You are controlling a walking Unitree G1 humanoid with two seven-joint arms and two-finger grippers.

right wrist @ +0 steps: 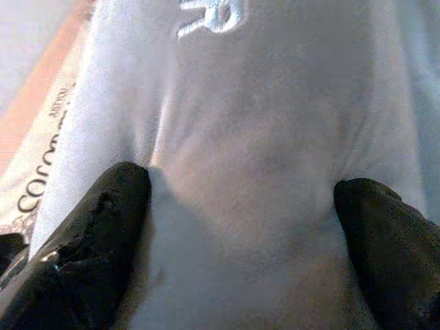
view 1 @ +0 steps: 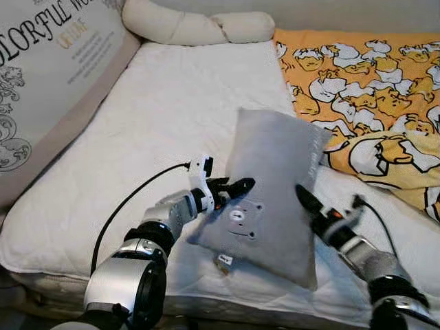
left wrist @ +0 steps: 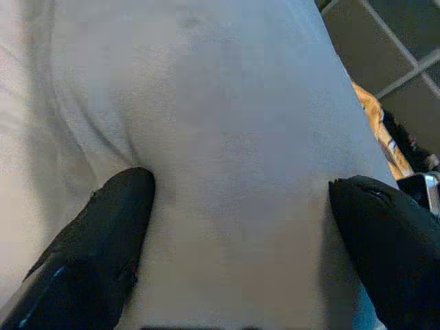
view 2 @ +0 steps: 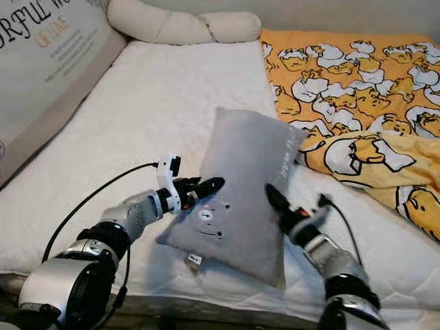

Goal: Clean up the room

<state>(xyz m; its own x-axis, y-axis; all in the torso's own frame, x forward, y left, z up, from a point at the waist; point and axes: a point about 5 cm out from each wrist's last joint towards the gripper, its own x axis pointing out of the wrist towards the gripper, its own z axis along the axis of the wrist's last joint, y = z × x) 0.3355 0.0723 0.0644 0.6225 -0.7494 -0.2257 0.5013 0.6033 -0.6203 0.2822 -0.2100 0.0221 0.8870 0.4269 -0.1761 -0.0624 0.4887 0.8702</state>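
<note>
A grey pillow (view 1: 271, 185) with a small bear face and a tag stands tilted on its lower edge above the white mattress (view 1: 158, 103). My left gripper (view 1: 234, 187) clamps its left edge near the bear face, and the fingers (left wrist: 110, 227) dent the fabric in the left wrist view. My right gripper (view 1: 306, 199) clamps the opposite edge. In the right wrist view the grey pillow (right wrist: 247, 137) bulges between its fingers (right wrist: 103, 234), with white embroidery on the cloth.
An orange blanket (view 1: 371, 82) with a duck print lies crumpled on the right half of the bed, touching the pillow's right side. A cream bolster (view 1: 199, 27) lies along the far edge. A large lettered cushion (view 1: 48, 69) leans at the left. The mattress front edge is close below the arms.
</note>
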